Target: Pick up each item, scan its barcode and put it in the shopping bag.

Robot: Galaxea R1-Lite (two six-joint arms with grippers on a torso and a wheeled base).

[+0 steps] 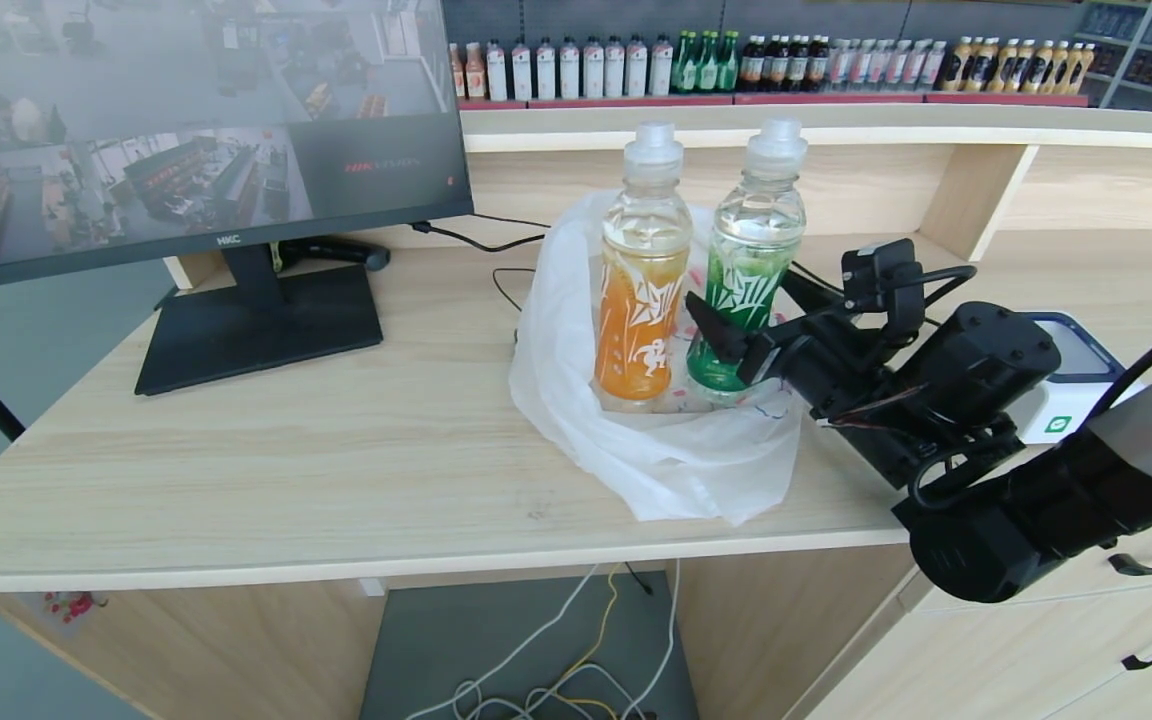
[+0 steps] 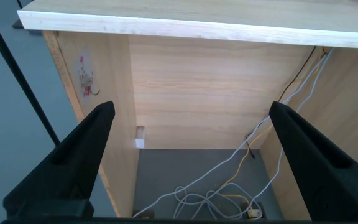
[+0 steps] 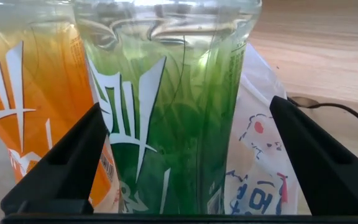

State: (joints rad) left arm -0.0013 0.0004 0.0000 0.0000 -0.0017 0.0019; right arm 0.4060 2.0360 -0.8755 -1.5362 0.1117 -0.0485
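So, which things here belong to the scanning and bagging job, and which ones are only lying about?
For the job:
orange bottle
green bottle
shopping bag
scanner box
right gripper, open around the green bottle

Lying about:
monitor
shelf bottles behind the counter

Black monitor (image 1: 196, 130) on its stand (image 1: 261, 325) at the bench's (image 1: 336, 460) left rear; rows of drink bottles (image 1: 766, 65) on the shelf (image 1: 836, 98) behind; loose cables (image 1: 536, 692) under the bench.
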